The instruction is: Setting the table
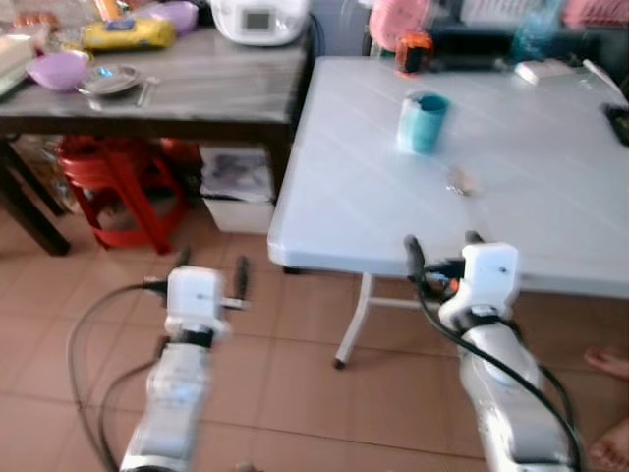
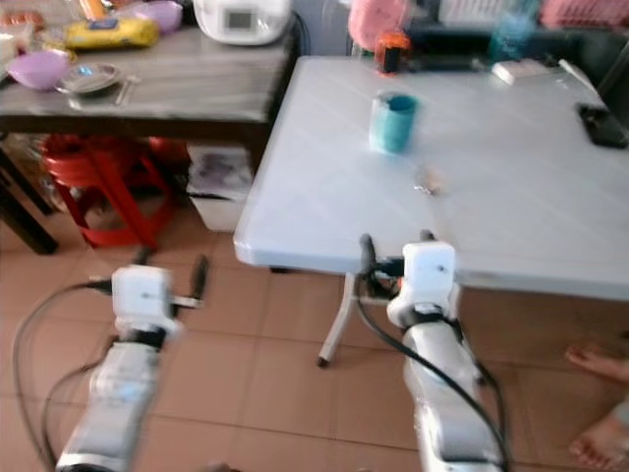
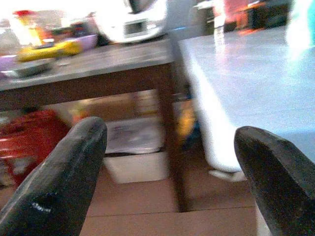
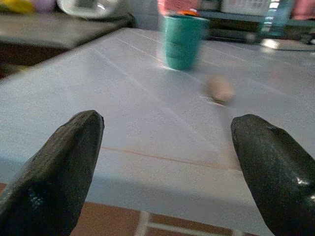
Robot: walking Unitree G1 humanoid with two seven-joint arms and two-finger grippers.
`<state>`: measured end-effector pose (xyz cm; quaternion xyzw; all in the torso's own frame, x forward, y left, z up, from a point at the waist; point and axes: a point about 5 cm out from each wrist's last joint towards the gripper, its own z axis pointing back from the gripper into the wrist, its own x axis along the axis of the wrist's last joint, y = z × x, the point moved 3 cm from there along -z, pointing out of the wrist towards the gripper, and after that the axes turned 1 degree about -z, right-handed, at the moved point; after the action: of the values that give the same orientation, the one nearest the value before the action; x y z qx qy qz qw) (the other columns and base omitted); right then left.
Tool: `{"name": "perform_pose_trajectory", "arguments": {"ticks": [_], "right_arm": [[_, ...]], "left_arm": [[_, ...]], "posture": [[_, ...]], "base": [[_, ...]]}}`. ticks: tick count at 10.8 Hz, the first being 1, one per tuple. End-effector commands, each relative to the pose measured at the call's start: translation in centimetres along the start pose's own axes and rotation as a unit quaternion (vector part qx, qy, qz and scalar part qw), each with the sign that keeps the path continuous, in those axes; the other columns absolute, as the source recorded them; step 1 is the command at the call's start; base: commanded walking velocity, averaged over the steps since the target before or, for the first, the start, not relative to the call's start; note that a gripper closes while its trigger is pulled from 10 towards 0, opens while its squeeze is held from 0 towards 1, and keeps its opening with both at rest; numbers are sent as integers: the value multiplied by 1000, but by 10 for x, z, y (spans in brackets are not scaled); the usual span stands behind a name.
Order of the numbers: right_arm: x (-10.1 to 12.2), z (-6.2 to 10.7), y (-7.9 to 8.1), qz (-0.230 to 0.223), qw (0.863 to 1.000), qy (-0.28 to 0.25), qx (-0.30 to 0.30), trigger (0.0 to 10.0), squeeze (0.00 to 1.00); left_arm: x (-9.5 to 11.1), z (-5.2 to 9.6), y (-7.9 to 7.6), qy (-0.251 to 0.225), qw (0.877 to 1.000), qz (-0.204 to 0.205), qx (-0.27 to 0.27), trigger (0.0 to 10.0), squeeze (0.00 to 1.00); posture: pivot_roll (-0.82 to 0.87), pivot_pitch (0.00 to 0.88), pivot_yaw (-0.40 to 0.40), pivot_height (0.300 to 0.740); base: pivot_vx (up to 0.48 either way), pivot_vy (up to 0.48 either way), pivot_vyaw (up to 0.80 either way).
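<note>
Right hand (image 1: 444, 254) raised to the near edge of the white worktop (image 1: 550, 197), fingers (image 4: 64, 167) spread wide with nothing between them, pointed across the surface toward the teal cup (image 1: 424, 121). Probably held this way to line up an approach: level with the worktop, ready to slide forward above it rather than drop from overhead. Well short of the cup, though, with bare worktop between.

Left hand (image 1: 209, 274) out over the tiled floor (image 1: 295, 344), off the white worktop's left corner, fingers (image 3: 64, 182) likewise parted wide and empty. Aimed at the gap between the two worktops, so likely just carried along, not at work.

Further out: teal cup upright toward the middle of the white worktop, set apart from the clutter along the far edge. Just nearer than the cup, a metal spoon, its handle toward the near edge. Orange-lidded jar (image 1: 414, 51) at the far edge.

To the left, a dark wooden worktop (image 1: 197, 84) bearing the dishes a table setting would need: purple bowl (image 1: 59, 70), metal plate (image 1: 110, 80), yellow packet (image 1: 128, 33), white cooker (image 1: 259, 18). Beneath it, red stools (image 1: 108, 177) and a white bin (image 1: 236, 192). A person's bare feet (image 1: 609, 393) on the floor at the right.

Setting seemingly at an early stage, judging by one cup and a spoon out and the dishes yet on the side worktop.
</note>
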<state>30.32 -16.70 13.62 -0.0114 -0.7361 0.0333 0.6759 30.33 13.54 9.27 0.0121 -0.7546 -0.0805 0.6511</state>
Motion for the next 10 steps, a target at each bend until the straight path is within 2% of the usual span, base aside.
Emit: {"name": "perform_pose_trajectory", "arguments": {"ticks": [1,6,10], "right_arm": [[6,-2,7,-7,1000,-12,9,10000,0],[6,-2,7,-5,1000,-13,9,10000,0],[5,-1,6,-5,1000,-12,10,10000,0]], "left_arm": [[0,1,11,2,1000,-13,7,10000,0],[0,0,7,1,1000,-9,4,10000,0],[1,1,6,-4,1000,1,-3,10000,0]], "posture": [[-29,104,44,740],[-33,103,40,740],[-33,106,40,740]], "base": [[0,-334,0],[0,-337,0],[0,0,0]]}}
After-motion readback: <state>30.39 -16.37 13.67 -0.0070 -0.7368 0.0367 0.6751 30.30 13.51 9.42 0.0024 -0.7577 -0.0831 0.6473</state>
